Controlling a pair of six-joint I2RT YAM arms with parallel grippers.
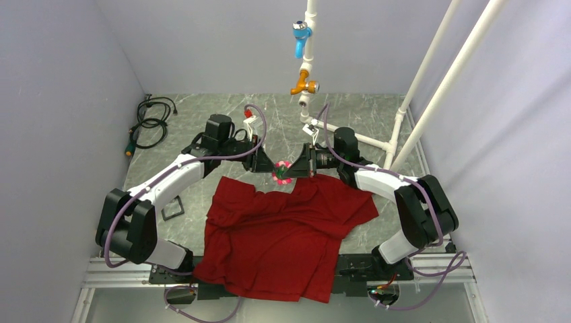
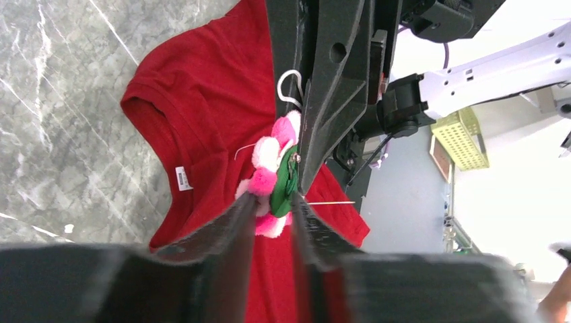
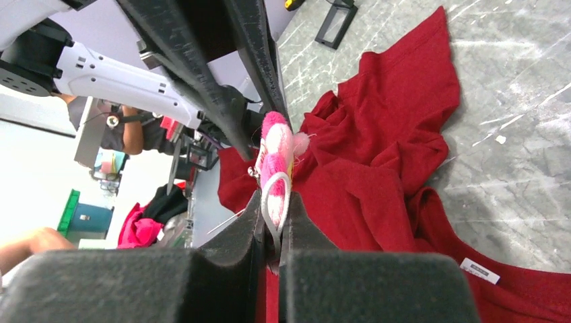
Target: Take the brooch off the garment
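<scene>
Near done, by the look of it. The fluffy pink-and-white flower brooch with green backing (image 1: 281,173) is up off the bench, held by the right gripper only over the far edge of the plain red short-sleeved T-shirt (image 1: 283,235). The shirt lies crumpled on the grey marble bench (image 1: 188,131). Left fingers (image 2: 229,225) are opening at the lower petals, and right fingers (image 3: 242,225) are nearly pressed together on its white loop (image 3: 275,202). The brooch looks clear of the cloth, though a snagged thread can't be ruled out. Remaining: carry it off and set it down. Black cable coil (image 1: 151,118) and white pipe frame with taps (image 1: 304,84) sit well apart. The only crowding is the fingers themselves, nose to nose.
</scene>
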